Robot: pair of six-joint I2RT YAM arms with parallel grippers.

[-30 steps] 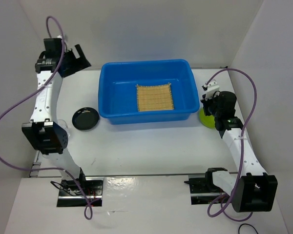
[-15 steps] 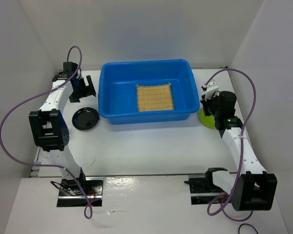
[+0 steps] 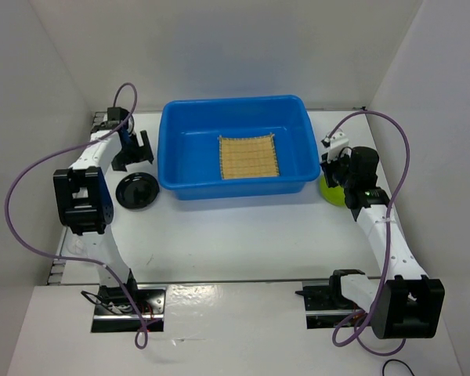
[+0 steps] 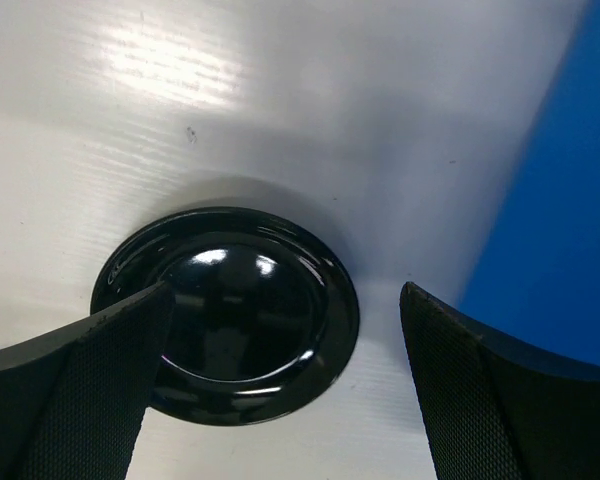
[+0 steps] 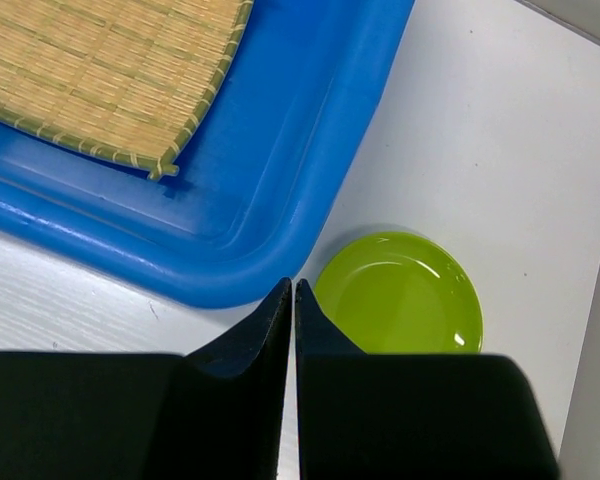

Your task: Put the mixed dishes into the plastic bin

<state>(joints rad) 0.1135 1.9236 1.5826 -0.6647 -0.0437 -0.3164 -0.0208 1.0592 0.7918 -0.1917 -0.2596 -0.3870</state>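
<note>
Bench note for you, biggest item first. The white table carries everything. The blue bin sits at the middle of its far half, long side facing the arms. The tan woven mat lies flat on the bin floor, right of centre and near the front wall; that is the one dish you can log as inside. A glossy black dish rests on the table just left of the bin's near left corner, outside it and apart from the wall. The lime-green plate rests upright on the table just beside the bin's near right corner, also outside; from above, the right arm's wrist hides part of it. The left gripper stands at its widest, fingers spread over the black dish: in its own camera one finger overlaps the dish's left edge and the other sits toward the blue wall, with nothing between them but the dish below. The fingers touch neither the dish nor the table. The right gripper is narrow, its fingers drawn together to a hairline slit and holding nothing. Its tips point at the strip of table between the bin's rounded corner and the green plate's rim.
</note>
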